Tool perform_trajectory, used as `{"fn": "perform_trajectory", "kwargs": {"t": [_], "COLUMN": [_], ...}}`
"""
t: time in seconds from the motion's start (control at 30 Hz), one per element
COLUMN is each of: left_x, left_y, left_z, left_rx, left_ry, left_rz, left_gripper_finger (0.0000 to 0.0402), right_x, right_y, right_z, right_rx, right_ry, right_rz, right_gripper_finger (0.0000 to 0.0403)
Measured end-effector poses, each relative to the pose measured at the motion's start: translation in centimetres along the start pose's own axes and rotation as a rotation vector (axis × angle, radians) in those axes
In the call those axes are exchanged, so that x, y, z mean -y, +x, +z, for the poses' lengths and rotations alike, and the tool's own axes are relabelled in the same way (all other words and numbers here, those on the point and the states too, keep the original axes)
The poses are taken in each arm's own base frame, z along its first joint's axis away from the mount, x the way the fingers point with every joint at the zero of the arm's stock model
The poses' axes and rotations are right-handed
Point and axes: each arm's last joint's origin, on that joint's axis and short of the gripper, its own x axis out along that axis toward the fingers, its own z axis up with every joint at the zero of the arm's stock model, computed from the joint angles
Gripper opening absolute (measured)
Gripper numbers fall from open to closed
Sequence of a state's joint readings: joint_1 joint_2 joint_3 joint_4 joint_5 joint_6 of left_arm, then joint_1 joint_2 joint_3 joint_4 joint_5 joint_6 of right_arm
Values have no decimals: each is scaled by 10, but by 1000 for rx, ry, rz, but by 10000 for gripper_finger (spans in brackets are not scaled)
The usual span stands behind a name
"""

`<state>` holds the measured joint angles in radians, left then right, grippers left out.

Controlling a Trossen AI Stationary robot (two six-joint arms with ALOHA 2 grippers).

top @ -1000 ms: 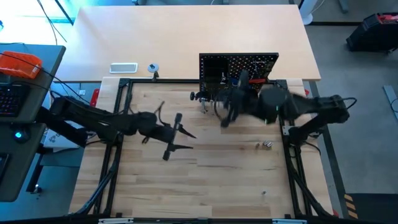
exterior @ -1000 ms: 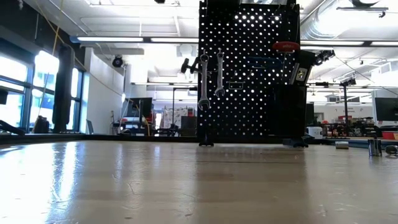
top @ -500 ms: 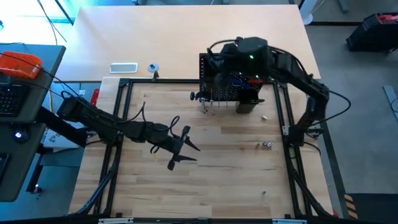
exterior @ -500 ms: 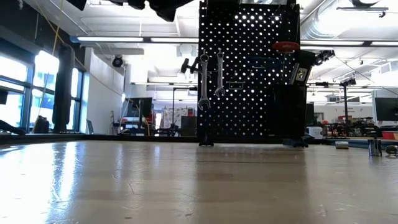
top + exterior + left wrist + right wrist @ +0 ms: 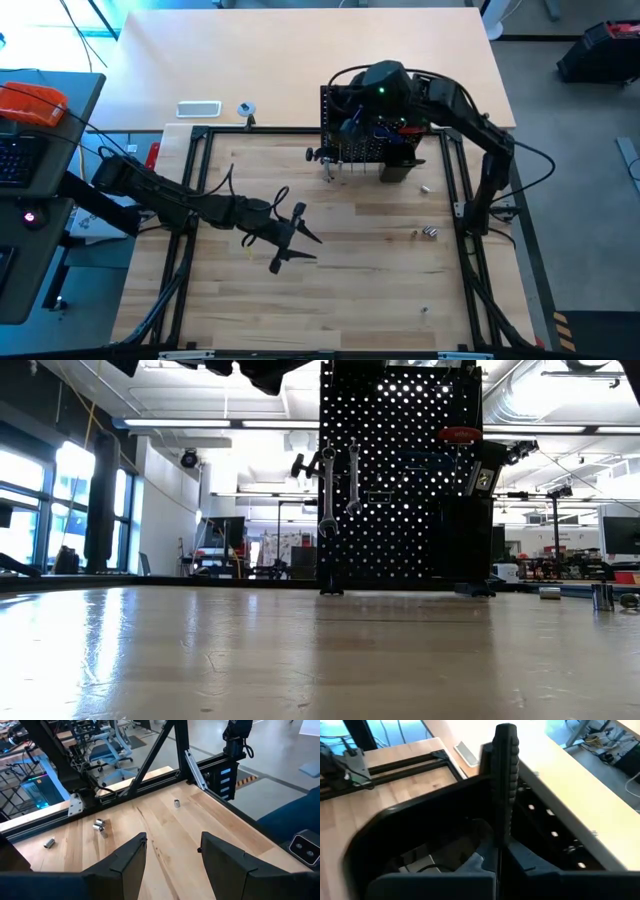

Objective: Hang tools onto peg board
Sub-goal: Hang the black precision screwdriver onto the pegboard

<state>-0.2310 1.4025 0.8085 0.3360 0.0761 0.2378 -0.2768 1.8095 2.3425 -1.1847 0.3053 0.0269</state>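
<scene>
Standing upright at the far edge of the desk, the peg board carries two silver wrenches hung side by side on hooks near its left side, and a red-handled tool high on its right. A small black bin sits at the foot of the board; what it holds cannot be made out.

The right gripper hovers over the top edge of the board, its fingers pressed together on a black-handled tool that sticks up between them in the right wrist view. Whether that tool touches the board or a hook cannot be told.

The left gripper hangs over the middle of the desk, nearer the left edge, with its fingers spread apart and nothing between them.

Loose on the bare wood toward the right edge lie small metal bits: one just beside the bin, a pair closer to the right rail, and a single one near the front right corner. The left wrist view shows the pair lying close together and the single one standing apart.
</scene>
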Motion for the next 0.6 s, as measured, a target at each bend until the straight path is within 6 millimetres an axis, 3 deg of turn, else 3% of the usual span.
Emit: {"fn": "perform_trajectory", "kwargs": {"t": [0.4,0.6], "left_x": [0,0], "left_y": [0,0], "left_z": [0,0], "left_rx": [-2,-2], "left_ry": [0,0], "left_rz": [0,0], "left_gripper_finger": [179,179], "right_x": [-4,-5], "right_y": [-1,-2], "right_z": [-2,-3], "right_rx": [-16,-25], "right_ry": [8,6], "right_rz": [28,8], "right_gripper_finger": [2,26]}}
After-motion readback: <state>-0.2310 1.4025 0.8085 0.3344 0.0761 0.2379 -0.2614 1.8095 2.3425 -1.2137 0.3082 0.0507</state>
